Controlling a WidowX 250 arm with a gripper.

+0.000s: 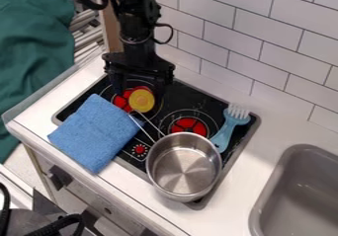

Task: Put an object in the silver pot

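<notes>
The fingers of the gripper (139, 91) point down over the far left part of the stove (210, 104) and stand wide apart. A round yellow thing (142, 100) lies in the gap between them, nearer the right-hand finger in the view; red shows between it and the other finger. Whether either finger touches it, I cannot tell. Around and under the yellow thing is a red burner (121, 101) with a pale ring.

Just in front of the yellow thing is the end of the pot's thin wire handle, which runs slantwise to the silver pot (184, 168). The pot stands upright, its opening facing up, at the front right of the stove and partly past its edge. The yellow thing is outside the pot, beyond it and to the left.

A folded blue cloth (96, 132) lies over the stove's front left corner and onto the bench (247, 190). Another red burner (189, 126) is just beyond the pot, and a small red one (139, 150) lies between cloth and pot. To the right, a light blue brush (228, 130) has its white bristles toward the tiled wall (254, 37) and its handle beside the pot. Farther right, a grey sink (300, 190) is set into the bench.
</notes>
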